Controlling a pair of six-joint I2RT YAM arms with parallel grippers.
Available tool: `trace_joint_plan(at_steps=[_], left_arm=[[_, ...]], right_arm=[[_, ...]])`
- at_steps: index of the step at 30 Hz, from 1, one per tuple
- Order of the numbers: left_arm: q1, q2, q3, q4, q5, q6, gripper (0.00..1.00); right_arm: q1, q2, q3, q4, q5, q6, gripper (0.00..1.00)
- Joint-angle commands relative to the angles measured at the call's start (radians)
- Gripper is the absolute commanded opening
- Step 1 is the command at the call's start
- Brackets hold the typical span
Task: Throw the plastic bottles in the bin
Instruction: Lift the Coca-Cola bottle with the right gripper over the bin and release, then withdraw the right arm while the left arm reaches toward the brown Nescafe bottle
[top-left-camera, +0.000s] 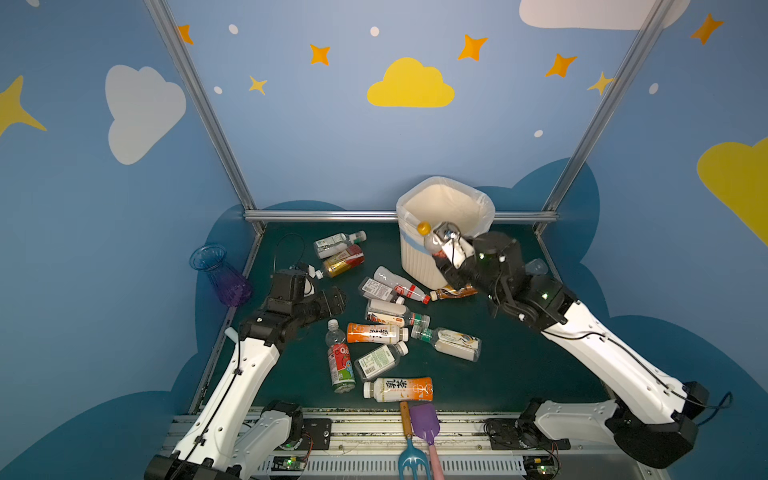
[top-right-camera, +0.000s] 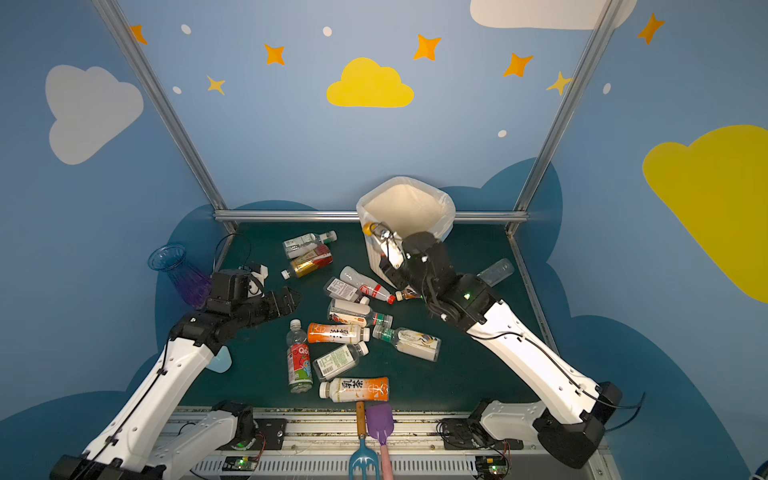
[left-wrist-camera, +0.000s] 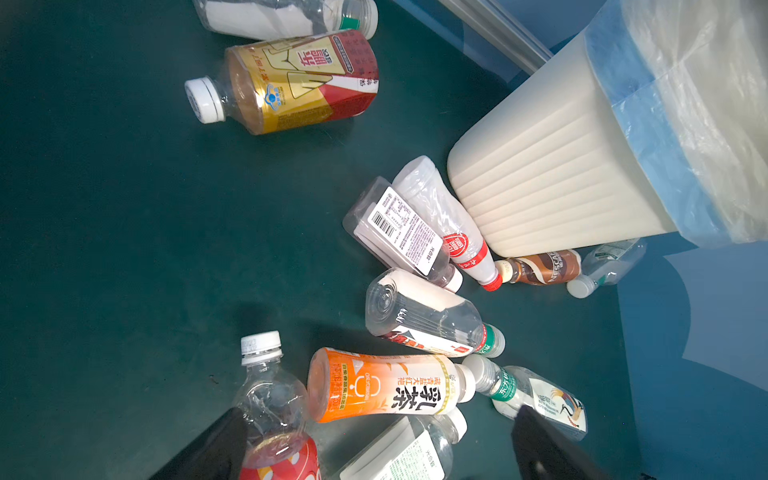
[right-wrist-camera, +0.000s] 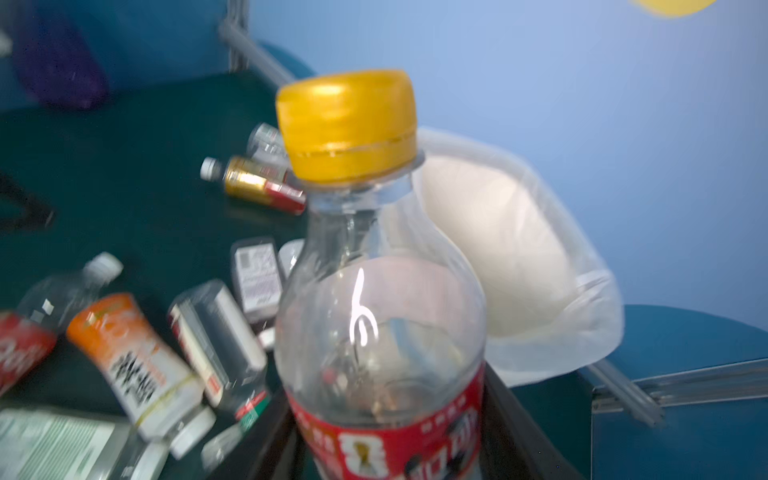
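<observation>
Right wrist view shows the right gripper (right-wrist-camera: 395, 457) pinching a yellow-capped bottle (right-wrist-camera: 378, 316), arm raised beside the bin (right-wrist-camera: 498, 257); left gripper (top-left-camera: 337, 301) spread.

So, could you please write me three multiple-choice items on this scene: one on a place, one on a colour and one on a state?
1. The bin stands: A) at the far edge of the table; B) at its near edge; C) at its left edge.
2. The cap of the bottle in the right pincer is: A) green; B) yellow; C) blue.
3. The left pincer is: A) open and empty; B) shut on a bottle; C) shut on the bin's bag.

Answers: 1 A, it stands against the back rail in both top views; 2 B, the right wrist view shows it close up; 3 A, the left wrist view shows its fingers wide apart, gripping nothing.
</observation>
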Motion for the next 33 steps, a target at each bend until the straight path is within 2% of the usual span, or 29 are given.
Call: trace_joint_plan(at_steps=[1, 3, 5, 7, 8, 12, 17, 23, 28, 33], left_arm=[[0.001, 0.012, 0.032, 0.021, 0.026, -0.015, 1.00], [-0.005, 0.016, 0.033, 0.022, 0.033, -0.020, 1.00], [-0.018, 0.018, 0.036, 0.013, 0.037, -0.023, 1.00], [-0.049, 0.013, 0.034, 0.003, 0.027, -0.018, 1.00], [-0.073, 0.012, 0.032, -0.004, 0.010, -0.012, 1.00], [-0.217, 0.026, 0.031, -0.039, -0.101, 0.035, 1.00], [-0.351, 0.091, 0.021, -0.020, -0.145, 0.095, 1.00], [-0.541, 0.257, 0.105, 0.043, -0.197, 0.227, 1.00], [-0.691, 0.486, 0.277, 0.036, -0.279, 0.365, 1.00], [-0.780, 0.729, 0.494, -0.002, -0.310, 0.487, 1.00]], right_arm=[[-0.128, 0.168, 0.223, 0.055, -0.100, 0.039, 0.60], [-0.196, 0.305, 0.417, -0.060, -0.139, 0.089, 0.76], [-0.228, 0.437, 0.619, -0.216, -0.109, 0.137, 0.88], [-0.238, 0.471, 0.699, -0.281, -0.067, 0.168, 0.90], [-0.244, 0.456, 0.688, -0.273, -0.055, 0.187, 0.91], [-0.308, 0.269, 0.463, -0.190, -0.066, 0.334, 0.92], [-0.420, -0.041, 0.073, -0.227, -0.112, 0.528, 0.88], [-0.628, -0.397, -0.424, -0.250, -0.275, 0.708, 0.79], [-0.740, -0.518, -0.641, -0.250, -0.411, 0.752, 0.78], [-0.874, -0.550, -0.782, -0.188, -0.558, 0.797, 0.78]])
